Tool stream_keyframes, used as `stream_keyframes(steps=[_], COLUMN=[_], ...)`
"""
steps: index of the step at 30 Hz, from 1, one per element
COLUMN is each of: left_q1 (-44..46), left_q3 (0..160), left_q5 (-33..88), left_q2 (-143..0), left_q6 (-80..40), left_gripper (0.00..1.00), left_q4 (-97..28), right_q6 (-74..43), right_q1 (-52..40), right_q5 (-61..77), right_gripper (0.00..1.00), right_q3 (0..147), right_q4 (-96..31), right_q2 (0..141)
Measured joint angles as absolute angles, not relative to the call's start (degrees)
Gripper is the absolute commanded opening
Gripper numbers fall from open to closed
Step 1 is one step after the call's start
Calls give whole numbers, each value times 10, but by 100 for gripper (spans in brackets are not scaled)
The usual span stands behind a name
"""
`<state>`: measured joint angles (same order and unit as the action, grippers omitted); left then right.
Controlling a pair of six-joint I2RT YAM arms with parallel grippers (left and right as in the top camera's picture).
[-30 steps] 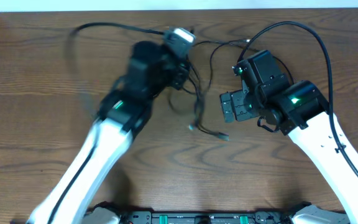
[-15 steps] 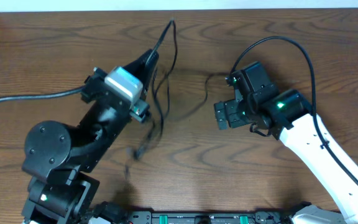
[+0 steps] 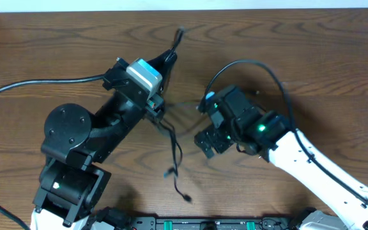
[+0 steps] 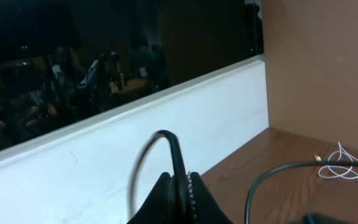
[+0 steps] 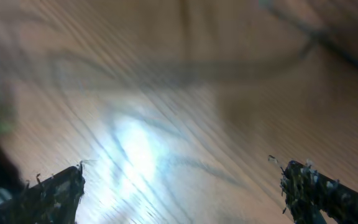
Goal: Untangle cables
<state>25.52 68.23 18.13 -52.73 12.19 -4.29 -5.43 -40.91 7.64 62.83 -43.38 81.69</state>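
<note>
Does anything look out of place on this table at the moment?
Yes. A black cable hangs from the shut left end effector, above the table, and a white cable lies alone at its far right edge.

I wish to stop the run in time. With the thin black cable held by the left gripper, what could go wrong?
The shut left gripper pinches the thin black cable at its very tip, so it may slip out. The dangling black strands hang near the open right gripper, which could snag them and tighten the tangle.
</note>
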Motion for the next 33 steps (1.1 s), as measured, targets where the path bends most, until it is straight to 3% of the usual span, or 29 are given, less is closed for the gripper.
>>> stream_keyframes(steps=[8,22,33], left_q1=[255,255,255], left_q3=[682,682,682], left_q5=[181,181,182], left_q2=[-528,-528,-528], left_q6=[121,120,120], left_gripper=[7,7,7], left_q4=[-45,-45,-49], right_q6=[-78,167,204], right_q1=[-414,-419,-420], right_q5=[79,-9,-48], right_gripper=[99,99,99], right_q3=[584,507,507], right_q4=[-347,-171,-97], right_q2=[818,874,877])
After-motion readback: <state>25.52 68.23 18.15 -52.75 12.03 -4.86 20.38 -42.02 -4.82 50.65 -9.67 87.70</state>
